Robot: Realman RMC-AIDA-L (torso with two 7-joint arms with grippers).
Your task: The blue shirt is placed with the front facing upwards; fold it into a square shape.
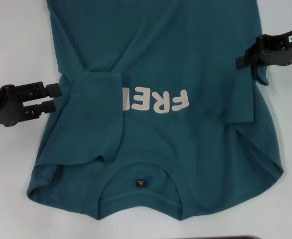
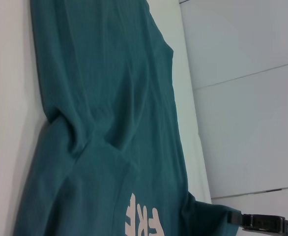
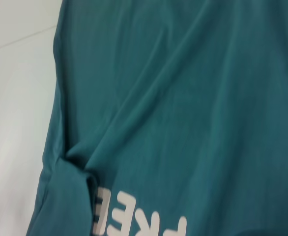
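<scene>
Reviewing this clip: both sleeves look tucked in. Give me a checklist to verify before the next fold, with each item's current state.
1. Blue shirt front up, lettering showing: ok.
2. Left sleeve folded inward over the chest: ok, though it covers part of the lettering.
3. Right sleeve folded inward: not yet, the right gripper still holds it.
4. Left gripper clear of the cloth: ok, at the shirt's edge, holding nothing.
5. Right gripper free of fabric: not ok, shut on the cloth.
6. Cloth flat: not ok, creases near the left fold.

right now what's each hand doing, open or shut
Left hand: open, at the blue shirt's left edge, holding nothing.
Right hand: over the shirt's right side; shut, holding the cloth.
</scene>
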